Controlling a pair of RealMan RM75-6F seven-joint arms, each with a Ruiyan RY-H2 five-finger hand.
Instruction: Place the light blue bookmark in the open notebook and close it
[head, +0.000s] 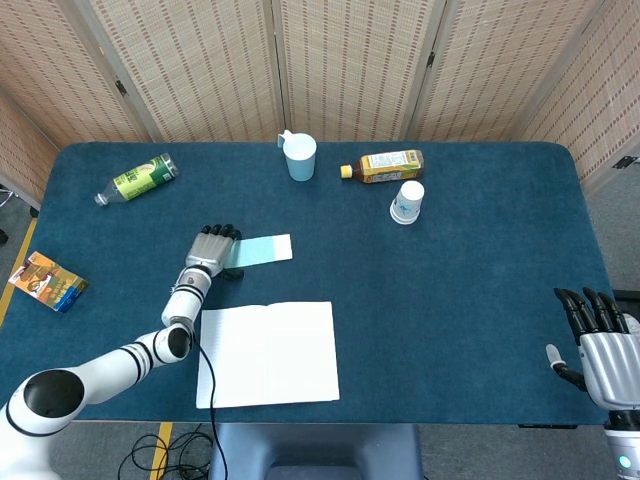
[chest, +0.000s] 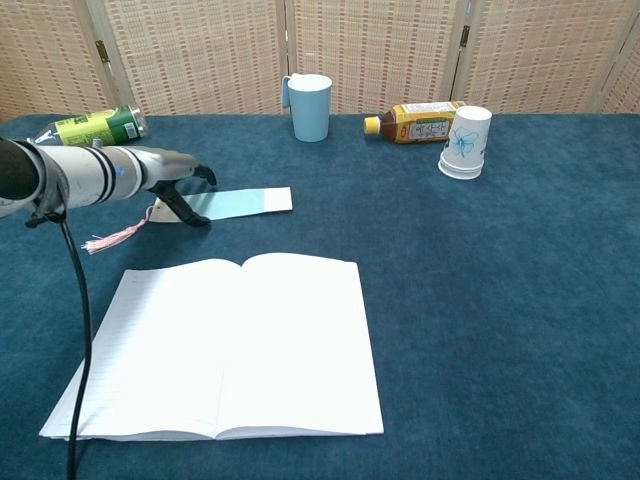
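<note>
- Left hand (head: 212, 250): reaches in from the lower left on a white, banded forearm, palm down over the left end of the light blue bookmark (head: 262, 250). In the chest view its dark fingertips (chest: 196, 219) touch the strip. They merely rest on the strip and do not grip it.
- Right hand (head: 600, 342): is held above the lower right table edge, silver back upward, dark fingers spread and holding nothing.
- Light blue bookmark: a flat paper strip lying on the table just behind the open notebook (head: 268, 352), apart from it. A pink tassel (chest: 112, 239) trails from its left end.
- Open notebook: lies flat near the front edge, with two white pages of faint ruled lines and a centre fold.
- Table (head: 470, 270): covered in dark blue, carpet-like cloth.
- Rear of the table: a light blue mug (head: 299, 156) stands upright; an amber bottle (head: 384, 165) with a yellow label lies on its side; a white paper cup (head: 406, 202) stands inverted with a blue floral print.
- Far left: a clear bottle (head: 138, 178) with a green label lies on its side. No label text is legible.
- Left edge: a small orange printed packet (head: 48, 281).
</note>
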